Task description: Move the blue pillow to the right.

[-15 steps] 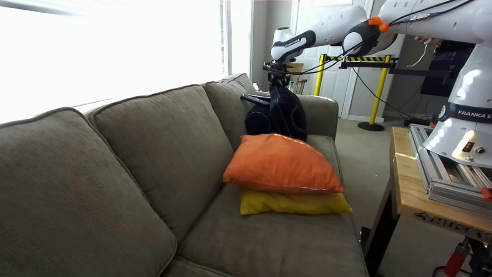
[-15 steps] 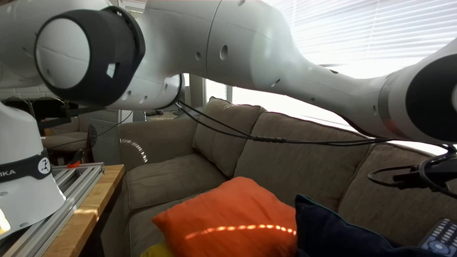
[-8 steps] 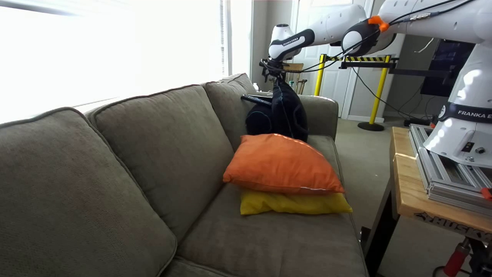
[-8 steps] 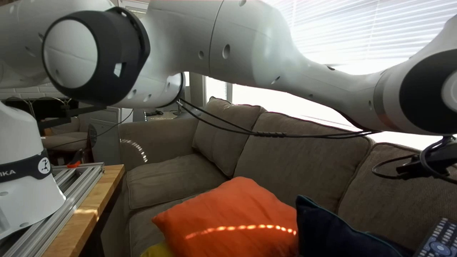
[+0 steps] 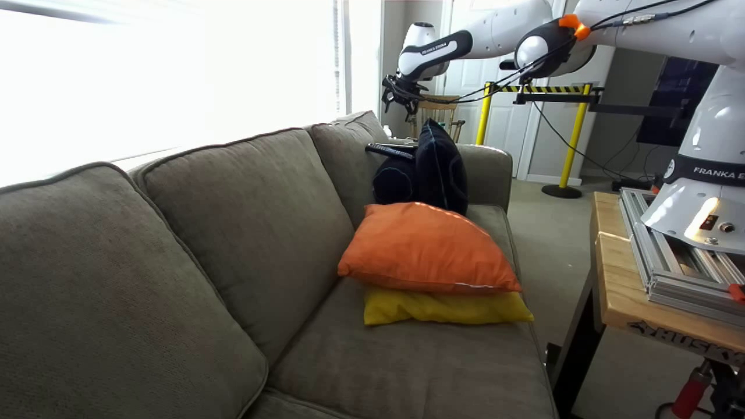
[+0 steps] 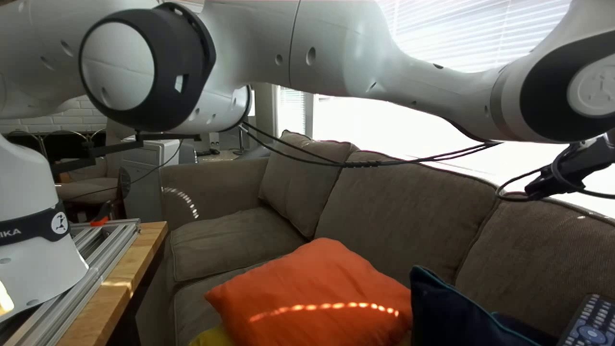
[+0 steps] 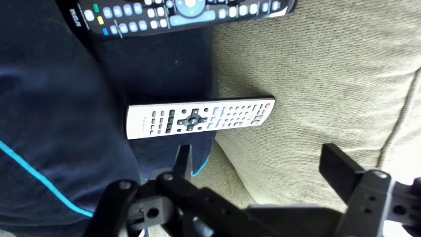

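Note:
The blue pillow (image 5: 440,171) stands on edge on the sofa, behind the orange pillow, in an exterior view. One navy corner with teal piping (image 6: 447,307) also shows in an exterior view. In the wrist view its navy fabric (image 7: 65,108) fills the left side. My gripper (image 5: 399,110) is above the pillow and off to its left, apart from it. In the wrist view the gripper (image 7: 258,158) is open with nothing between its fingers (image 7: 338,171); sofa fabric shows below the gap. In an exterior view the fingers are out of frame at the right.
The orange pillow (image 5: 428,247) lies on the yellow pillow (image 5: 442,307). A second navy piece (image 7: 164,72) lies beside the blue pillow, with a white remote (image 7: 200,118) and a black remote (image 7: 184,14) on it. The sofa backrest (image 5: 233,233) runs alongside.
My gripper has come off the top of the blue pillow, rising and moving left in an exterior view. The pillow's top corner has sprung a little to the right there.

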Controlling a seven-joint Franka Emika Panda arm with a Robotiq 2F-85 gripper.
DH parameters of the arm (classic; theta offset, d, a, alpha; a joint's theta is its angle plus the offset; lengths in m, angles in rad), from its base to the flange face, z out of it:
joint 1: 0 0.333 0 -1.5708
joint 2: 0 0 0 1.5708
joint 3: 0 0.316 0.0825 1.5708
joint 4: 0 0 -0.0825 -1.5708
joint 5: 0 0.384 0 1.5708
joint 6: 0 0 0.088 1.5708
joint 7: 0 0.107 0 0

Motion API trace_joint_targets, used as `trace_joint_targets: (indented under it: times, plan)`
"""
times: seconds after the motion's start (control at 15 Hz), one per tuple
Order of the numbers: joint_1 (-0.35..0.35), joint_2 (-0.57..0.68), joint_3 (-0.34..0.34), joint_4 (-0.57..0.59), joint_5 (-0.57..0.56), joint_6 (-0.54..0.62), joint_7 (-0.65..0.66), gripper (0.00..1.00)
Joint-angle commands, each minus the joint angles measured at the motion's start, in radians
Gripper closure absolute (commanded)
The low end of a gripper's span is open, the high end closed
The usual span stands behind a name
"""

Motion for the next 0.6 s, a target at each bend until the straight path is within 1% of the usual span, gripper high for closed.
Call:
trace_joint_targets:
  times: [0.0, 0.07, 0.13, 0.2, 0.4, 0.53]
  plan:
    - [-0.004, -0.055, 0.048, -0.020, 0.067, -0.047, -0.121, 0.00]
    - [-0.006, -0.067, 0.060, -0.023, 0.078, -0.065, -0.155, 0.00]
    - [-0.008, -0.096, 0.071, -0.037, 0.088, -0.132, -0.199, 0.00]
    - [-0.013, -0.113, 0.092, -0.038, 0.104, -0.174, -0.260, 0.00]
    - [-0.021, -0.169, 0.118, -0.035, 0.133, -0.317, -0.394, 0.00]
    - [-0.025, -0.208, 0.121, -0.034, 0.140, -0.407, -0.492, 0.00]
